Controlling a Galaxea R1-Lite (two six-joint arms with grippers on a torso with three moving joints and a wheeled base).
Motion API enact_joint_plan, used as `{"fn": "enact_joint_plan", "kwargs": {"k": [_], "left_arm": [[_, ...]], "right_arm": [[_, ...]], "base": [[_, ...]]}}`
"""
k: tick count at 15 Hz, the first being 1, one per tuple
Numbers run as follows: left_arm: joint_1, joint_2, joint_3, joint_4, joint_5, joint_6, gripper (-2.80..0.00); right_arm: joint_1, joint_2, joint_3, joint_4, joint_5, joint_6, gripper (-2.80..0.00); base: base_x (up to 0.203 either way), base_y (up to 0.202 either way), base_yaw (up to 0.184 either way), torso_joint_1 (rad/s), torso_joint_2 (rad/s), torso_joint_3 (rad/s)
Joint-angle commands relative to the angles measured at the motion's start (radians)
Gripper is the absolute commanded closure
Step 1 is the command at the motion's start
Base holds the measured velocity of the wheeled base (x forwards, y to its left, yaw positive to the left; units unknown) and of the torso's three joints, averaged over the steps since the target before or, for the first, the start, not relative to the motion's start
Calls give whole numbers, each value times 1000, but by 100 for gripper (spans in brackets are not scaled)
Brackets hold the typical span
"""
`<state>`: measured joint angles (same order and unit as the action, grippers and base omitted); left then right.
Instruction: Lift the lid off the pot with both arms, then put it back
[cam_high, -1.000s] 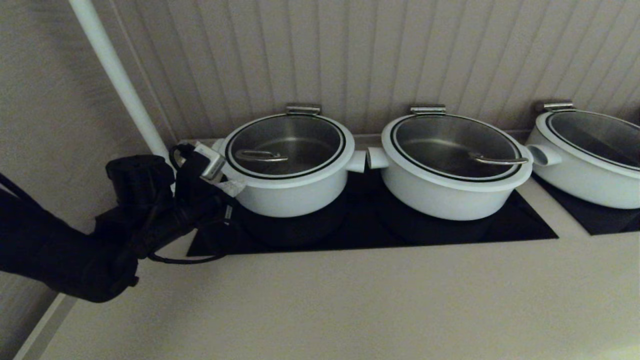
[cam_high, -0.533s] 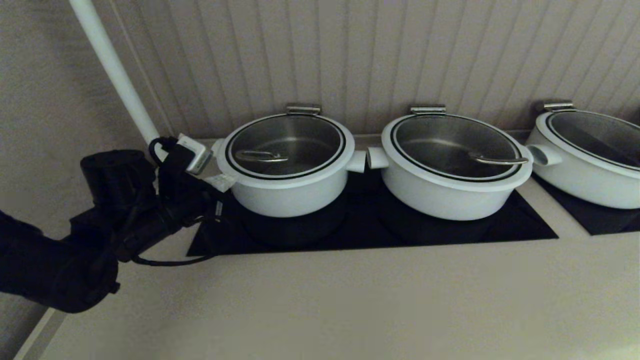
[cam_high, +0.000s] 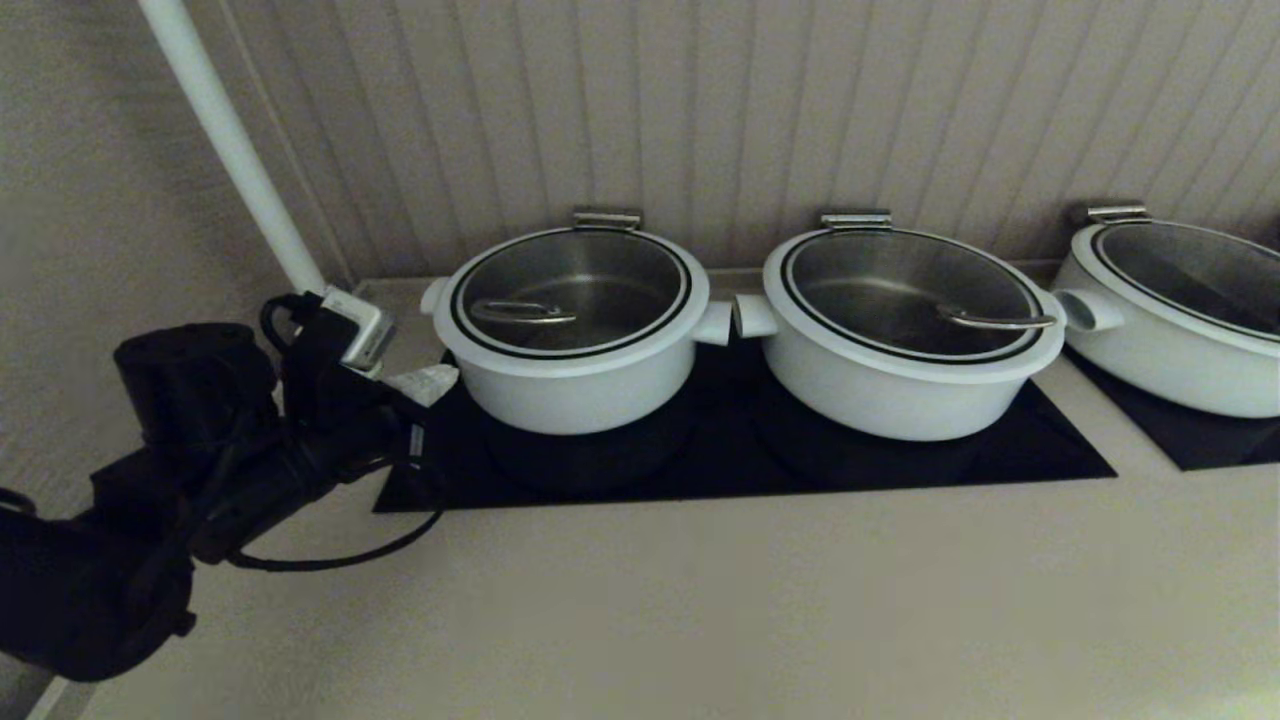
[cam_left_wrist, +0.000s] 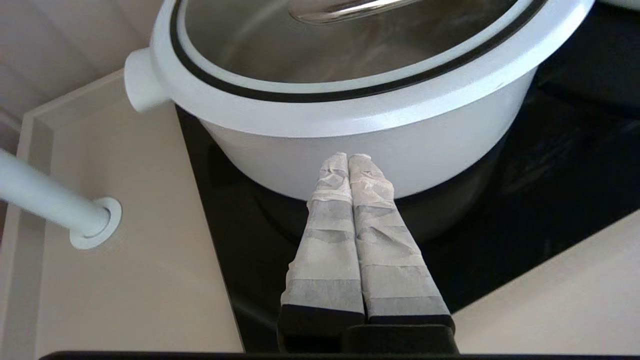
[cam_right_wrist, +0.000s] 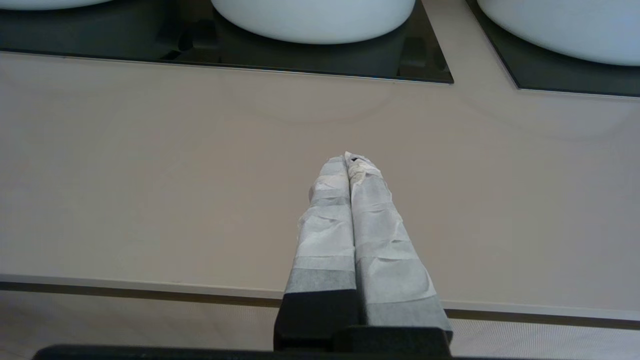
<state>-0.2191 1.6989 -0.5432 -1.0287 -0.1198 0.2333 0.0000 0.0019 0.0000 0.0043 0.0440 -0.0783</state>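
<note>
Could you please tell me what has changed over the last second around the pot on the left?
The left pincer has drawn back from the pot, moving left and away from its side; it is shut on nothing. The lid has stayed seated on the pot, and the other two pots have not moved. The right pincer, shut, hangs over the bare counter, out of the head view.

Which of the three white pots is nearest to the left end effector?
The leftmost pot, the smallest one with straight sides. The left end effector, shut, sits just beside its left wall; the other two pots stand farther right.
</note>
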Motion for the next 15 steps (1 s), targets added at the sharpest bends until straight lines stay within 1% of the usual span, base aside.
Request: {"fn": "enact_joint_plan", "kwargs": {"k": [1,3,5,8,15], "left_arm": [[0,-19,23,-27,15,0,0],[0,-24,44,-34,41,-5,0],[0,-36,65,-37,48,-31,0],[0,-66,92,-39,53,-32,0],[1,-176,227,-37,64,-29,0]], "right_arm": [[0,0,0,0,0,-1,0],[0,0,0,0,0,0,0],[0,0,0,1,0,-1,0],[0,0,0,0,0,-1,0],[0,0,0,0,2,-1,0]], "base": [[0,0,0,0,0,0],[0,0,0,0,0,0],[0,0,0,0,0,0],[0,0,0,0,0,0],[0,0,0,0,0,0]]}}
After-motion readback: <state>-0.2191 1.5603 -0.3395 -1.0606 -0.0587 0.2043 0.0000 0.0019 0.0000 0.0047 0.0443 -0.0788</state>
